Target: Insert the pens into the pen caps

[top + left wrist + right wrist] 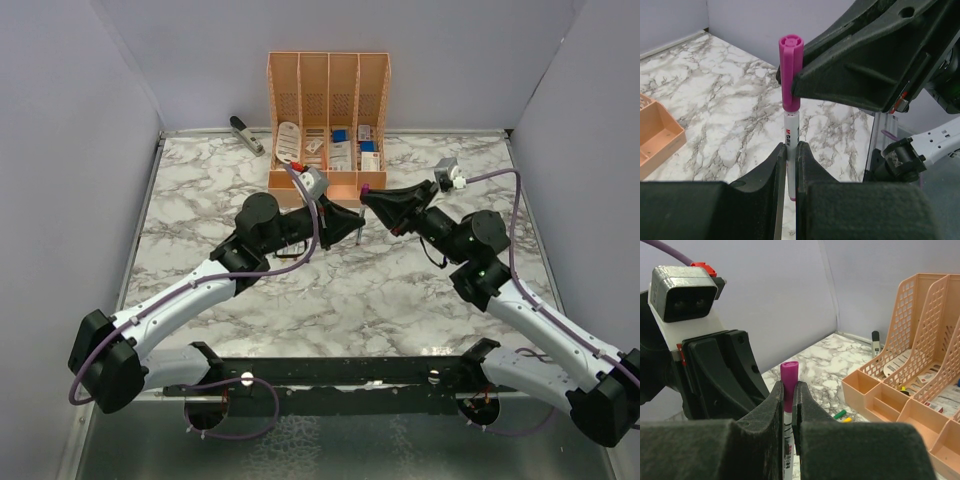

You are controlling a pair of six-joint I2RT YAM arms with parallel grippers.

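A white pen [791, 132] stands upright, with my left gripper [791, 146] shut on its lower barrel. A purple pen cap [791, 70] sits over the pen's top end. My right gripper [789, 385] is shut on that purple cap [789, 376], and the pen's printed barrel [788, 445] runs down below it. In the top view the two grippers meet tip to tip in front of the organiser, left gripper [352, 222] below and right gripper [372, 198] above, with the purple cap [365, 187] between them. A green cap [840, 414] and a yellow cap [847, 419] lie on the table.
The peach organiser [329, 110] stands at the back centre, its front tray [875, 395] close to both grippers. A grey stapler [247, 134] lies at the back left by the wall. Grey walls close in the marble table [330, 290] on three sides.
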